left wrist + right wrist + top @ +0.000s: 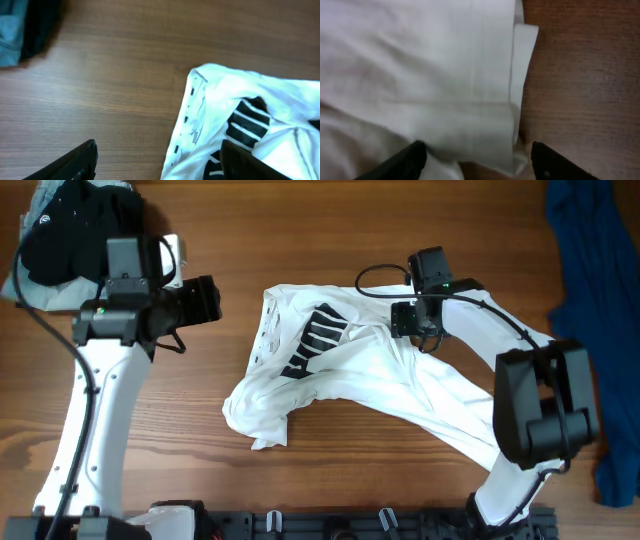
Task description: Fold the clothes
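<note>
The white T-shirt [370,375] lies crumpled at the table's middle, with its black block lettering [315,340] showing near the upper left. My left gripper [214,299] is open and empty, just left of the shirt's collar end. In the left wrist view its fingers [160,165] straddle bare wood and the shirt's edge [220,100]. My right gripper [402,320] is open over the shirt's upper right part. In the right wrist view its fingers [477,162] span a folded hem of white cloth [445,75], not closed on it.
A pile of black and pale grey-blue garments [70,230] lies at the back left corner and also shows in the left wrist view [15,30]. A dark blue garment [590,270] hangs along the right edge. The table [330,230] is brown wood.
</note>
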Controlling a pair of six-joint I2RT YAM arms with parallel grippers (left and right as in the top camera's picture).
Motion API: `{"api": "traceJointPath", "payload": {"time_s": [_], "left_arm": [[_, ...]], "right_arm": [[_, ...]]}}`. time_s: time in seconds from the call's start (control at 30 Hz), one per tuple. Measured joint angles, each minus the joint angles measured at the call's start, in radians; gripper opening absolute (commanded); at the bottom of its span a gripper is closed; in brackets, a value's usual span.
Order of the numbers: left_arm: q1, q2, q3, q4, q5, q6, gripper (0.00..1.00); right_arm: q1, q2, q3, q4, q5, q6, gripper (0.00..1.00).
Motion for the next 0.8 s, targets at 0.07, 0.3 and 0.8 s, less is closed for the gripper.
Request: {"api": "traceJointPath", "payload": {"time_s": [0.07, 0.3, 0.8], "left_arm": [[-0.006, 0.03, 0.0, -0.001, -0.005, 0.0, 0.78], [-0.012, 0.089, 0.0, 0.01, -0.028, 0.0, 0.77], [-0.012, 0.09, 0.002, 0.026, -0.069, 0.0, 0.81]], "right_arm": [[0.0, 0.023, 0.0, 0.049, 0.007, 0.002, 0.24], [0.0, 0.029, 0.051, 0.145, 0.011, 0.021, 0.04], [-0.008, 0.018, 0.365, 0.331, 0.0, -0.097, 1.0]]}}
